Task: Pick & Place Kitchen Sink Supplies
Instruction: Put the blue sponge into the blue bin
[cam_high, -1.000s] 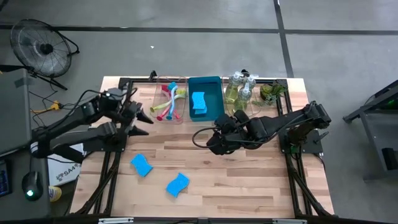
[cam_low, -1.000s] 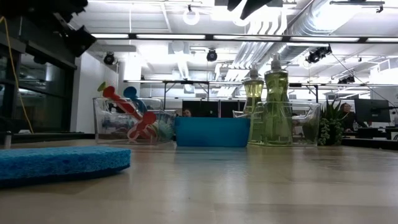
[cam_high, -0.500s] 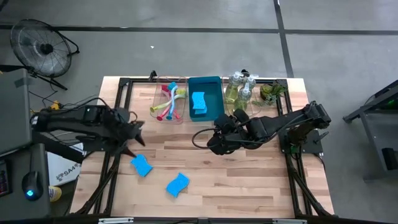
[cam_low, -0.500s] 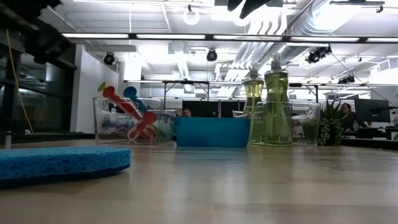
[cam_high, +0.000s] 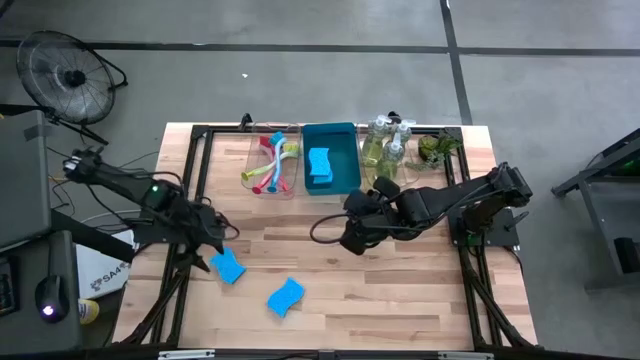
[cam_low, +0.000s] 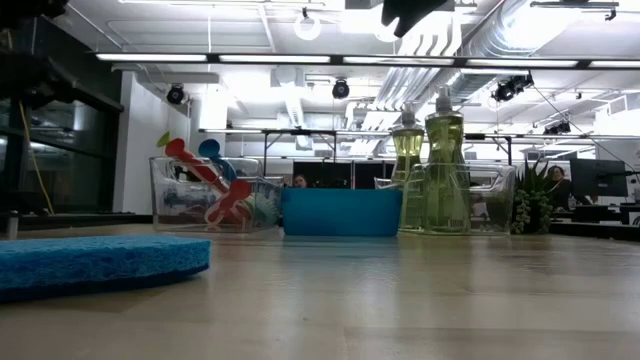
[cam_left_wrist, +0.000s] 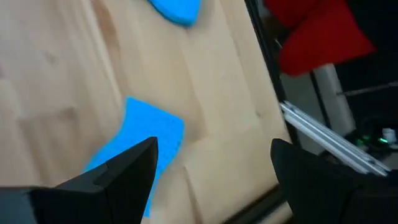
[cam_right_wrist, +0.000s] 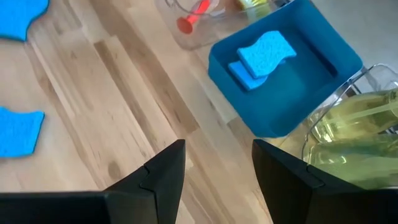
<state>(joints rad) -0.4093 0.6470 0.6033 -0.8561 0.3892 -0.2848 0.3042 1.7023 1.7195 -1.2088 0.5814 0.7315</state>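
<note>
- Blue bin at far middle of desk: two sponges inside.
- Clear tray left of it: dish brushes; right tray: pump bottles.
- Two loose sponges near left: one, another.
- Left hand released, seemingly just above the first.
- Right hand mid-desk, parted, empty.

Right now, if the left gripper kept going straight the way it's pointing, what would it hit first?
Most likely the nearer blue sponge: the left gripper is open and angled down at it, one finger over its edge. Depth is unclear, so it could meet the table beside it.
</note>
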